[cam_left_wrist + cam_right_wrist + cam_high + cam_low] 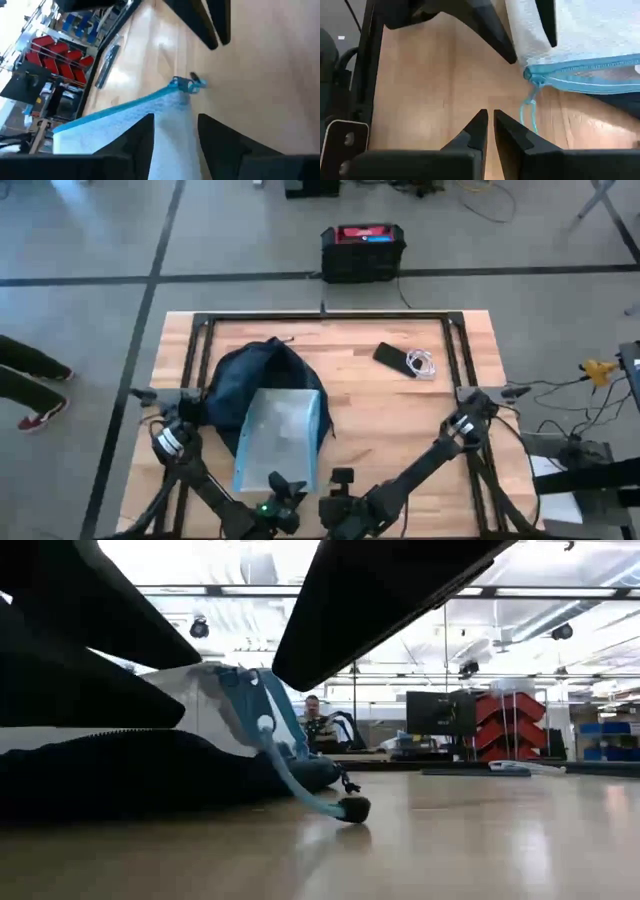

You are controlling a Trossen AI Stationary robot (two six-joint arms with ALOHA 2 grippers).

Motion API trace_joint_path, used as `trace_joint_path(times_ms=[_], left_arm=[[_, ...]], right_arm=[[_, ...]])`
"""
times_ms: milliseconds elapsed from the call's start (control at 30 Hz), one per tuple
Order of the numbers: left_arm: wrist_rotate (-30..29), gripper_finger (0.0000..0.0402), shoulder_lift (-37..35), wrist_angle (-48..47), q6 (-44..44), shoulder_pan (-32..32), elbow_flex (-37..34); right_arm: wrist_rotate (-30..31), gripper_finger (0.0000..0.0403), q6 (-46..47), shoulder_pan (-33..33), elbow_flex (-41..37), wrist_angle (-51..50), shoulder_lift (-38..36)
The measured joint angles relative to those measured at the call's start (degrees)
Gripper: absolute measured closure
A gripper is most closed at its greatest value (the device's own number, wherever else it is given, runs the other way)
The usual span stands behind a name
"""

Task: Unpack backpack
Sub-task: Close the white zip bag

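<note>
The dark navy backpack (250, 385) lies on the table's left half; it is the low dark mass (120, 775) in the low view. A pale mesh pouch (280, 438) with a blue zipper edge (150, 99) slants over the backpack's near side. Its blue pull cord (300, 790) hangs down, with the dark end (352, 808) on the table. My left gripper (176, 120) is at the pouch's near end (283, 485), closing on it. My right gripper (487, 114) hovers just right of it (342, 478), shut and holding nothing. My left gripper is closing its two fingers on the pouch's near end (175, 112), coming from the table's near side. The white mesh runs out from between them, away from the gripper. The pouch sits tilted, with its far part over the backpack (285, 405) and the cord end on the table.
A black phone (393, 358) and a coiled white cable (421, 364) lie on the far right of the table. A black box with a red top (362, 250) stands on the floor beyond the far edge. A person's legs (30, 380) show on the left. Bare wood stretches to the right (400, 420).
</note>
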Motion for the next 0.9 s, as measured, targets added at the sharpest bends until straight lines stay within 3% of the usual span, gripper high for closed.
trace_joint_path(times_ms=[133,367,533,633,900], left_arm=[[0.03,0.0280,0.00,1.45,0.01,0.15,0.00],[0.89,0.0286,0.00,1.54,-2.50,2.30,-1.13],[2.55,0.0347,0.00,1.53,-4.07,3.27,-1.31],[3.37,0.0392,0.00,1.54,-4.20,3.27,-1.31],[3.76,0.0401,0.00,1.73,-4.53,2.68,-1.31]], right_arm=[[-0.20,0.0368,-0.73,-0.71,-0.01,-1.00,0.01],[-1.70,0.0285,0.88,-3.36,-0.49,0.10,0.37],[-1.73,0.0241,1.37,-4.43,-0.53,0.13,0.44],[-1.66,0.0231,1.60,-4.95,-0.81,0.05,0.48],[-3.44,0.0254,2.19,-7.03,-0.81,0.20,0.48]])
